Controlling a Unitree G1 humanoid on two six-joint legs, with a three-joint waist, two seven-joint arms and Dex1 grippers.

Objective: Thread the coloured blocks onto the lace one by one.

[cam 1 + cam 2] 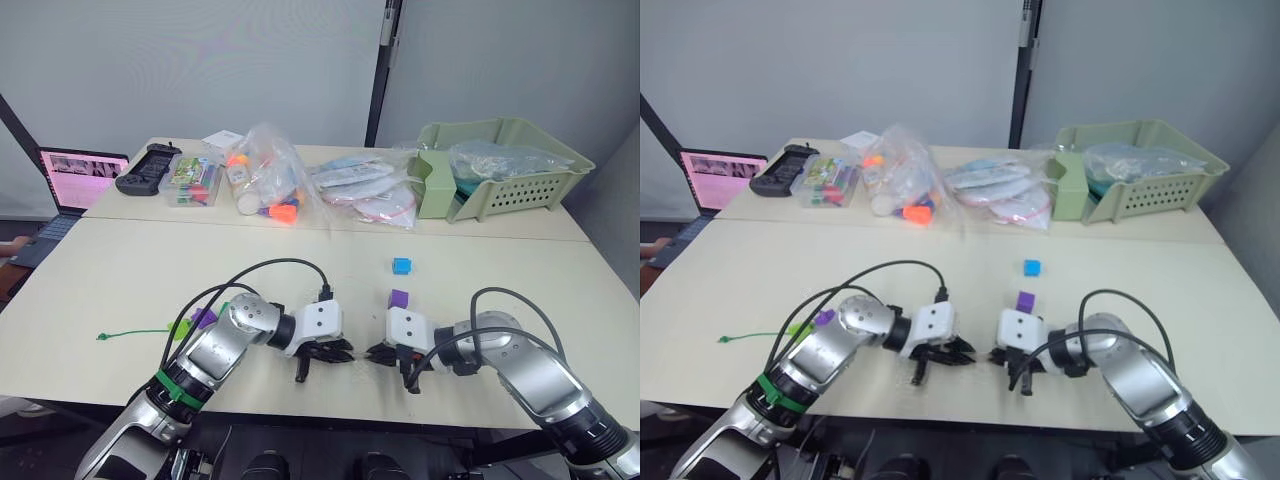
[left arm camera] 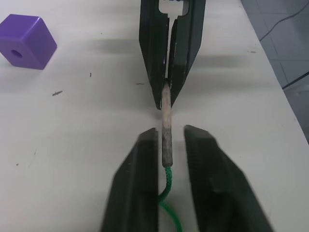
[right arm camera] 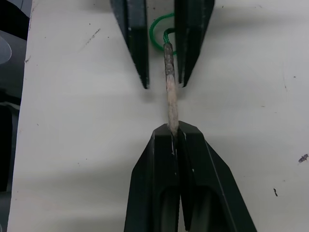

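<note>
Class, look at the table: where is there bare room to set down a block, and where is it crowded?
Bare: the front table left of the left gripper, and beyond the blue block. Crowded: the far edge, from controller and plastic bags to green basket.

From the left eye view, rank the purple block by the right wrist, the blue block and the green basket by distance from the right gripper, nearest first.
1. Purple block: just behind the right gripper.
2. Blue block: farther back, mid-table.
3. Green basket: at the far right of the table.
</note>
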